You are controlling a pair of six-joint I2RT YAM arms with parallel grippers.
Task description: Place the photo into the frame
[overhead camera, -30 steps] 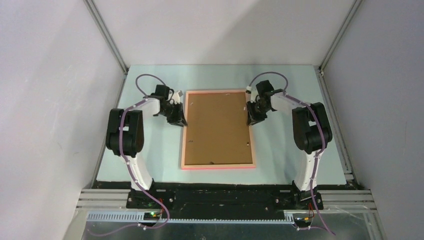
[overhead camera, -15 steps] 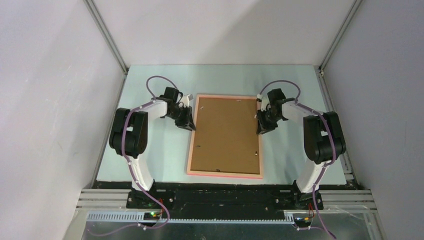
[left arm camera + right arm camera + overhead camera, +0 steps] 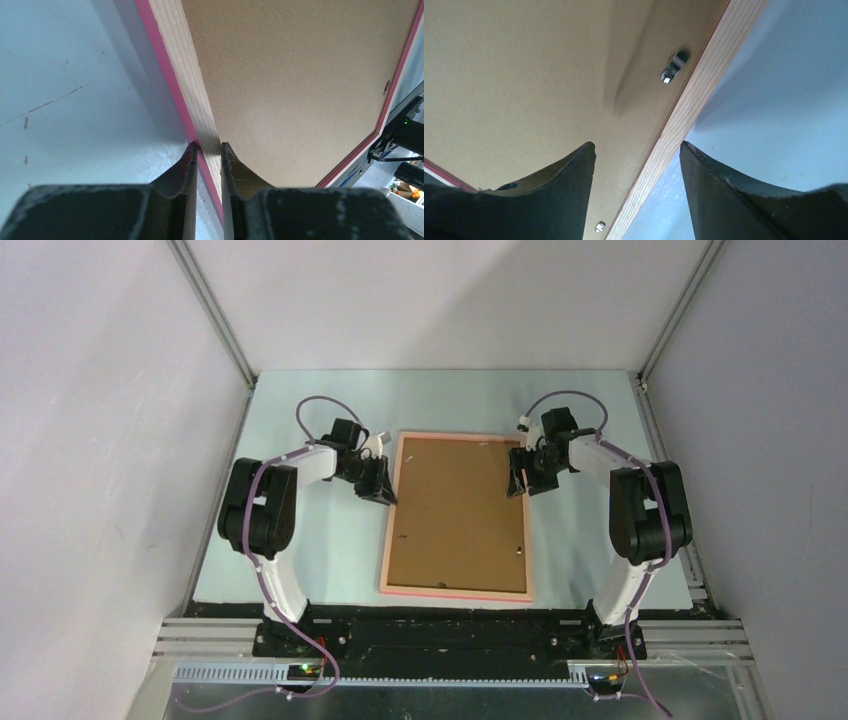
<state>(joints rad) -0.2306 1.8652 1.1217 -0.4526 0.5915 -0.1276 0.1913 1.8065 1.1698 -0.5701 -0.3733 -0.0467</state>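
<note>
- Top external view: the frame [image 3: 455,591] lies face down in the middle of the table [image 3: 310,540]. Its brown backing board [image 3: 457,510] faces up and fills the opening.
- The photo doesn't show in any view. If it's in there, it's under the board, and I honestly can't tell.
- The left gripper [image 3: 207,146] is nearly closed and pinches the frame's 9 o'clock rail, up toward the 10 o'clock corner. One finger is outside the pink edge and one is on the board side.
- The right gripper [image 3: 638,145] is spread wide and straddles the 3 o'clock rail near the 2 o'clock corner. There's daylight on both sides and it holds nothing.
- My read: this is the tail end, with the board seated and the frame set down, and the right side no longer gripping.
- Next I'd move the right fingers along the right rail toward the 2 o'clock corner, to the metal tab there. After that, open the left pinch without shoving the frame sideways.
- One metal tab [image 3: 672,67] sits right where the board meets the right rail. I can't tell if it's turned over the board to lock it, so it's worth checking.
- Nothing else is on the table. The only things in the way are the two arms, which sit close on either side of the frame.
</note>
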